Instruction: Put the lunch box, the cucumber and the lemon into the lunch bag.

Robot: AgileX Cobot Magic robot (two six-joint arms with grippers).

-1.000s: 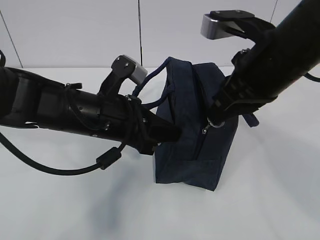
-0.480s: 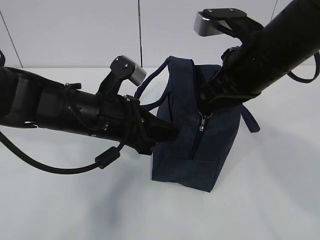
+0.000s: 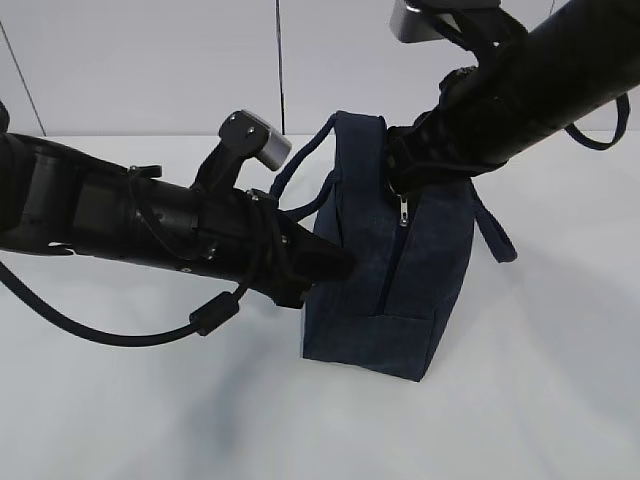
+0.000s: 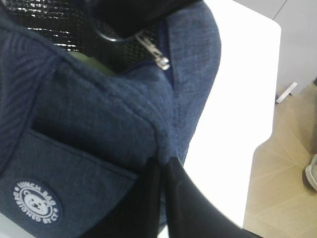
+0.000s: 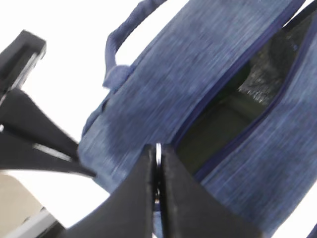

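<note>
The dark navy lunch bag point(image 3: 385, 285) stands on the white table, slightly tilted. My left gripper point(image 3: 345, 265) is shut on the fabric of its near left corner; the left wrist view shows the pinch point(image 4: 162, 166) beside the round white logo point(image 4: 36, 202). My right gripper point(image 3: 402, 190) is shut on the metal ring of the zipper pull point(image 5: 158, 148), high on the bag's end. The slider point(image 4: 154, 55) hangs below it. The zipper gap shows a pale green surface point(image 4: 89, 62), possibly the lunch box lid. The cucumber and lemon are hidden.
The bag's two loop handles hang out to the left point(image 3: 300, 160) and right point(image 3: 497, 235). The white table point(image 3: 120, 400) surrounds the bag. The left wrist view shows the table's edge and the wooden floor point(image 4: 282, 163) beyond it.
My right gripper has moved up and left with the zipper pull, from the bag's lower end towards its top. The bag has tilted slightly. The left gripper has kept its hold.
</note>
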